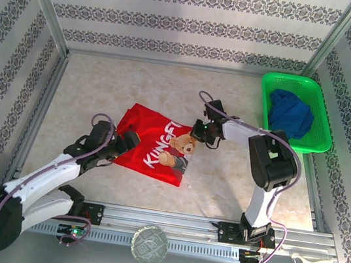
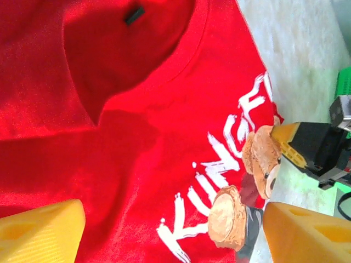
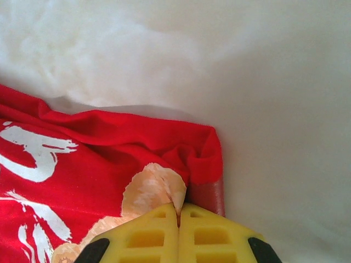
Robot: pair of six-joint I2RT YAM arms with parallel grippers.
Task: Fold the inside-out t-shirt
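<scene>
Top cam: shirt lies in a rough square near the middle of the tabletop, a bit toward 8 o'clock from centre. Print side is up: white lettering and a bear face the camera.

right jaws: together, clamped on the shirt's 3 o'clock edge, right at the bear. On the right wrist cam I see the two yellow fingers meeting tip to tip, with a fold of red cloth and a bit of the print pinched between them. Cloth around the pinch is puckered. Bare tabletop runs from 12 to 3 o'clock of it.

left jaws: apart, nothing between them. They sit at the shirt's 9 o'clock edge on the top cam. On the left wrist cam I see one yellow finger at 7 o'clock and the other at 5 o'clock, with red cloth below the gap. Can't tell if they touch the cloth. The same cam shows the collar curving across 12 o'clock with a small dark tag inside it. The right arm's fingertip is at 3 o'clock, against the bear's head.

Green basket sits in the 2 o'clock corner, well apart from the shirt, with a blue garment in it. A round glassy thing sits at the rail at 6 o'clock; can't tell what it is.
</scene>
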